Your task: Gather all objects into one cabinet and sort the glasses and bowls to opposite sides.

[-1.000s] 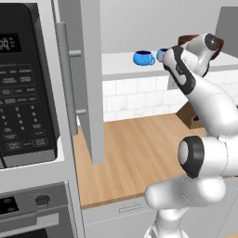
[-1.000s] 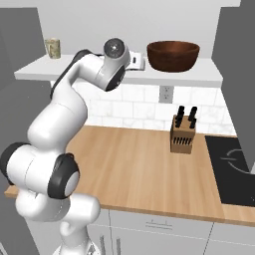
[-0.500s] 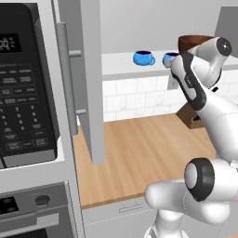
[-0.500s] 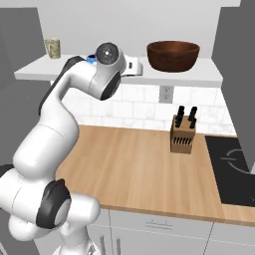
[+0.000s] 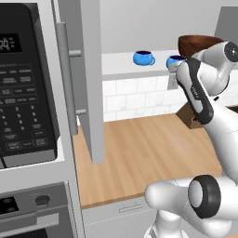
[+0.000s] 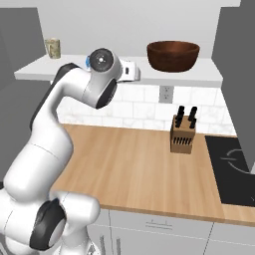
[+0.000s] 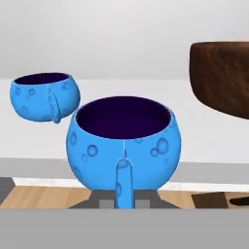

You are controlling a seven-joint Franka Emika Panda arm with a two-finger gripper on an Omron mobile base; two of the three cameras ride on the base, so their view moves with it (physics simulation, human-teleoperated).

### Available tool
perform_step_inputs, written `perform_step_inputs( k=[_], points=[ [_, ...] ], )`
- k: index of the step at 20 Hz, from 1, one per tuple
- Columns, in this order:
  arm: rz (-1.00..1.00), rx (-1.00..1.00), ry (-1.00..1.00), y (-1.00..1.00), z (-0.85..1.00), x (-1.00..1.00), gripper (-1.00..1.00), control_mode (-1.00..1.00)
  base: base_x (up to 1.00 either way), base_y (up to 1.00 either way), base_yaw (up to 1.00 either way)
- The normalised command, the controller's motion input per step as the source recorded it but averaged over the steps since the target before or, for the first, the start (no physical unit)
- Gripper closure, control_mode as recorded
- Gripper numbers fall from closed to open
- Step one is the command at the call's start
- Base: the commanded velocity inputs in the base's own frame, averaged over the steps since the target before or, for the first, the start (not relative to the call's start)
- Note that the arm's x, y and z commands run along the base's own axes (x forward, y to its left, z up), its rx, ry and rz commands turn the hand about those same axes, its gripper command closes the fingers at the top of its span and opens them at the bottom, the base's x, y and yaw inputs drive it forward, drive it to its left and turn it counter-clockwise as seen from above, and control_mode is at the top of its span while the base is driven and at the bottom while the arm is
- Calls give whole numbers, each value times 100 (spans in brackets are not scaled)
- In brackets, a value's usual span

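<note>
Left base view: cabinet door swung open, bar handle on its edge. On the white shelf, far cup near the middle, near cup just right of it at the front edge, partly behind the arm. Brown bowl at the right end, partly hidden by the arm. Microwave at left, oven below it. Wooden worktop under the shelf.

Right base view: tumbler standing upright at the left end of the shelf, well apart from the rest. Bowl toward the right end, upright. Wrist raised to the shelf's front edge, between tumbler and bowl. Knife block on the worktop near the back wall, cooktop at the right edge.

Hand view: near cup close in front, upright, handle facing the camera. End effector nearly closed, pinching that handle, fingertips mostly hidden behind it. Far cup behind and left, apart from the near cup. Bowl at right, not touching either cup. Shelf's front edge running just under the near cup; whether the cup rests on it cannot be told.
</note>
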Motion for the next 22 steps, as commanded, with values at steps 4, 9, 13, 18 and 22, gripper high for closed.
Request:
perform_step_inputs(
  k=[4, 9, 13, 18, 22],
  points=[
    [0, 0, 0, 0, 4, -27, 100, -100, 0, 0, 0],
    [0, 0, 0, 10, 28, -13, 100, -100, 0, 0, 0],
    [3, 0, 0, 38, 13, -30, 100, -100, 0, 0, 0],
    [7, 0, 0, 36, 0, -42, 100, -100, 0, 0, 0],
    [8, 0, 3, 45, 0, -12, 100, -100, 0, 0, 0]
  ],
)
